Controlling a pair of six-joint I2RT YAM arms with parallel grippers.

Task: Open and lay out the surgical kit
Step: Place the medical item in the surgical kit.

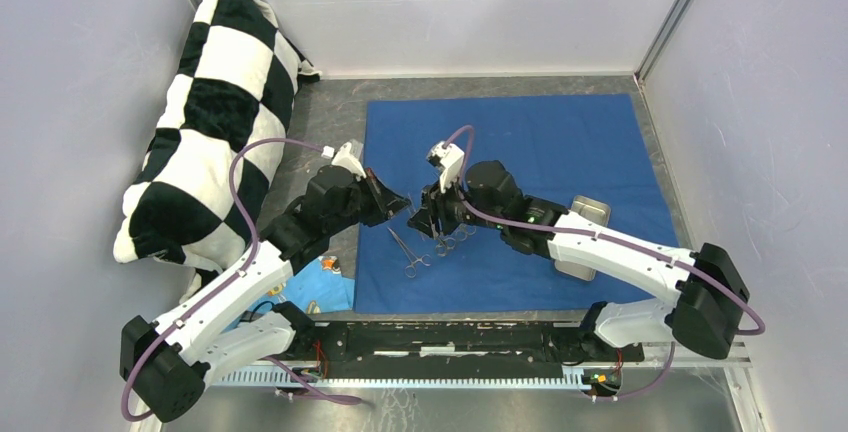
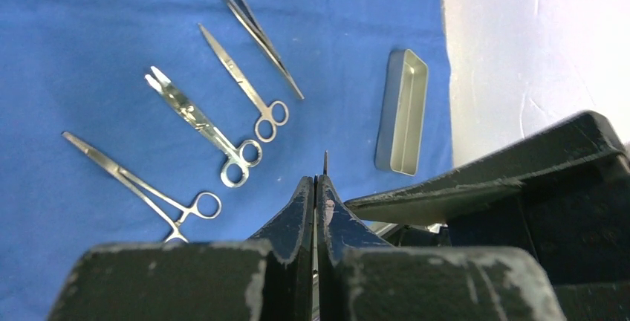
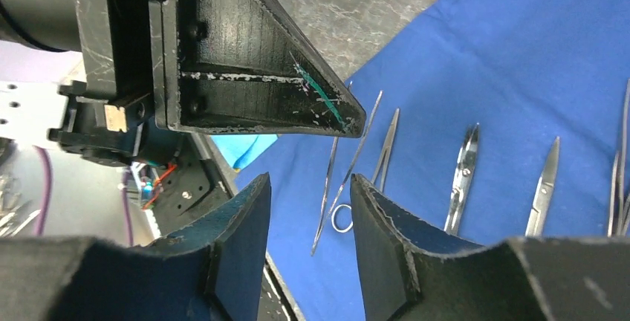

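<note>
The dark blue cloth (image 1: 560, 142) of the surgical kit lies spread flat. Several silver instruments lie on it in a row: a clamp (image 2: 141, 187), two scissor-like tools (image 2: 200, 124) (image 2: 241, 83) and long tweezers (image 2: 249, 27). The steel tray (image 2: 405, 113) stands at the cloth's right side. My left gripper (image 2: 317, 180) is shut on thin silver tweezers (image 3: 334, 180), whose tip pokes out above the fingers. My right gripper (image 3: 310, 180) stands open just beside it, with the tweezers' free end between its fingers. Both grippers meet over the cloth's left part (image 1: 415, 210).
A black-and-white checkered pillow (image 1: 215, 102) leans along the left wall. A light blue cloth scrap (image 1: 325, 287) lies off the dark cloth's near left corner. White walls close in the back and sides. The right arm (image 1: 610, 247) crosses part of the tray.
</note>
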